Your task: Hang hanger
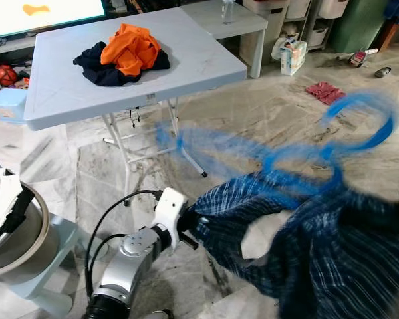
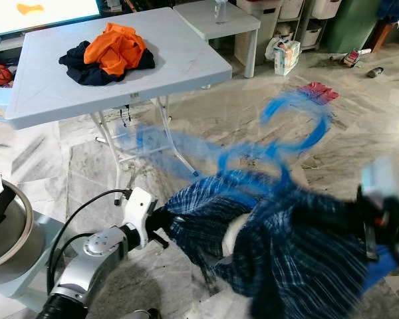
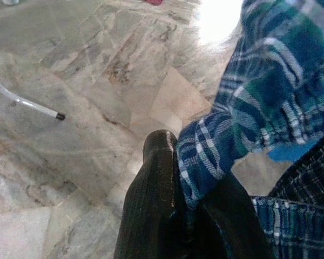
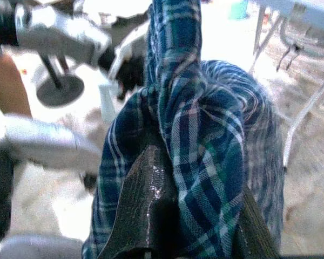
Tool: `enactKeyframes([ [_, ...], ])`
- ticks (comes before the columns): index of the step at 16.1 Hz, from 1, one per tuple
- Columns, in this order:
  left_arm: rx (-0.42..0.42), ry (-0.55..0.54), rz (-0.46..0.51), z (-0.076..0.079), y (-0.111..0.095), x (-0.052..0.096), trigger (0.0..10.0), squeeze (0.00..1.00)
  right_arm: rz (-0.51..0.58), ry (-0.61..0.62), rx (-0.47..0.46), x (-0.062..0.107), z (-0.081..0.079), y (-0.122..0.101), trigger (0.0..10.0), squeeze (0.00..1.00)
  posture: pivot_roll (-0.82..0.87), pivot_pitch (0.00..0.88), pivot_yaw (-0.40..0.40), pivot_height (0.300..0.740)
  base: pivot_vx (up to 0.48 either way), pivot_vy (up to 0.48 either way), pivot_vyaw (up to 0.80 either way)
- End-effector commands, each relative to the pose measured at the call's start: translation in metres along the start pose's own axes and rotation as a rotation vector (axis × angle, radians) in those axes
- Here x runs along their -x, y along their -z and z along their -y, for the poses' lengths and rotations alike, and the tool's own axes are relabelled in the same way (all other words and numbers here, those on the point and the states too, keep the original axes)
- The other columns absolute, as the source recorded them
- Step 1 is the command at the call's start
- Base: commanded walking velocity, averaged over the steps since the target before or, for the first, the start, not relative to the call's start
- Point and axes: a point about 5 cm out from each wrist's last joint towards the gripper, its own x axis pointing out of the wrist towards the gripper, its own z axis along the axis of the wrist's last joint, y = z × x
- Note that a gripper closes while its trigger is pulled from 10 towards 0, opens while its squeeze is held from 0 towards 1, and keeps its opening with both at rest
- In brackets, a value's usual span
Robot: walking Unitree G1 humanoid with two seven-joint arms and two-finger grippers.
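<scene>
A pair of blue plaid shorts [image 1: 306,246] hangs stretched between my two grippers above the marble floor. Threaded into it is a blue plastic hanger [image 1: 253,153], smeared by motion, its hook [image 1: 366,113] rising over the shorts' right side. My left gripper [image 1: 189,222] is shut on the shorts' left edge; the left wrist view has plaid cloth pinched between its fingers [image 3: 162,172]. My right gripper [image 2: 376,219], blurred at the right, is shut on the other side, and the cloth drapes over its fingers [image 4: 151,199] in the right wrist view.
A grey folding table [image 1: 60,86] stands ahead to the left, carrying a pile of orange and dark clothes [image 1: 123,53]. Behind it is a white side table [image 1: 219,20]. A round bin [image 1: 13,232] sits at my left. A red cloth [image 1: 324,91] and a bag [image 1: 292,56] lie farther off.
</scene>
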Motion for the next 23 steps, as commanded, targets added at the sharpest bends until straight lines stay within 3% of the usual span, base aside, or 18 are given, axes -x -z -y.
enactKeyframes([
  [1, -0.003, -0.025, -0.021, -0.002, 0.003, 0.003, 0.0, 0.0, 0.077, 0.019, -0.003, 0.002, 0.002, -0.01, 10.0, 0.0, -0.1, 0.092, 0.028, 0.74, 0.0, 0.0, 0.0],
  [2, -0.009, -0.03, -0.014, -0.001, 0.002, 0.004, 0.0, 0.0, 0.171, 0.086, -0.019, -0.005, 0.011, -0.014, 10.0, 0.0, -0.1, 0.091, 0.029, 0.74, 0.0, 0.0, 0.0],
  [4, -0.047, -0.01, 0.002, 0.001, -0.002, 0.004, 0.0, 0.0, 0.203, 0.183, -0.016, -0.015, 0.023, -0.013, 10.0, 0.0, -0.09, 0.089, 0.03, 0.74, 0.0, 0.0, 0.0],
  [5, -0.178, 0.065, -0.002, 0.01, -0.006, 0.004, 4.1, 0.0, 0.131, 0.311, 0.037, -0.033, 0.037, -0.002, 10.0, 0.0, -0.09, 0.086, 0.031, 0.74, 0.0, 0.0, 0.0],
  [6, -0.248, 0.147, -0.011, 0.018, -0.007, 0.004, 10.0, 0.0, 0.026, 0.406, 0.082, -0.048, 0.047, 0.014, 10.0, 0.0, -0.09, 0.085, 0.031, 0.74, 0.0, 0.0, 0.0],
  [7, -0.267, 0.161, -0.005, 0.02, -0.007, 0.004, 10.0, 0.71, -0.015, 0.407, 0.084, -0.057, 0.047, 0.023, 10.0, 0.0, -0.08, 0.082, 0.03, 0.74, 0.0, 0.0, 0.0],
  [8, -0.274, 0.167, -0.001, 0.02, -0.006, 0.005, 10.0, 1.0, -0.059, 0.418, 0.135, -0.067, 0.047, 0.03, 10.0, 0.0, -0.08, 0.083, 0.028, 0.74, 0.0, 0.0, 0.0],
  [12, -0.407, 0.179, 0.063, 0.017, -0.016, 0.013, 10.0, 1.0, -0.238, 0.368, 0.288, -0.092, 0.048, 0.059, 10.0, 0.0, -0.06, 0.082, 0.019, 0.74, 0.0, 0.0, 0.0],
  [15, -0.377, 0.361, 0.109, 0.024, -0.024, 0.034, 10.0, 1.0, -0.274, 0.342, 0.324, -0.094, 0.057, 0.065, 10.0, 0.0, -0.06, 0.078, 0.013, 0.74, 0.0, 0.0, 0.0],
  [18, -0.386, 0.416, 0.171, 0.024, -0.035, 0.044, 10.0, 1.0, -0.315, 0.286, 0.358, -0.094, 0.06, 0.072, 10.0, 0.0, -0.04, 0.077, 0.012, 0.74, 0.0, 0.0, 0.0],
  [21, -0.357, 0.335, 0.302, 0.002, -0.078, 0.048, 10.0, 1.0, -0.395, 0.16, 0.41, -0.087, 0.057, 0.085, 10.0, 0.0, -0.03, 0.078, 0.013, 0.74, 0.0, 0.0, 0.0],
  [23, -0.419, 0.323, 0.254, -0.015, -0.077, 0.053, 10.0, 1.0, -0.356, 0.045, 0.335, -0.084, 0.053, 0.079, 10.0, 0.0, -0.02, 0.077, 0.02, 0.74, 0.0, 0.0, 0.0],
])
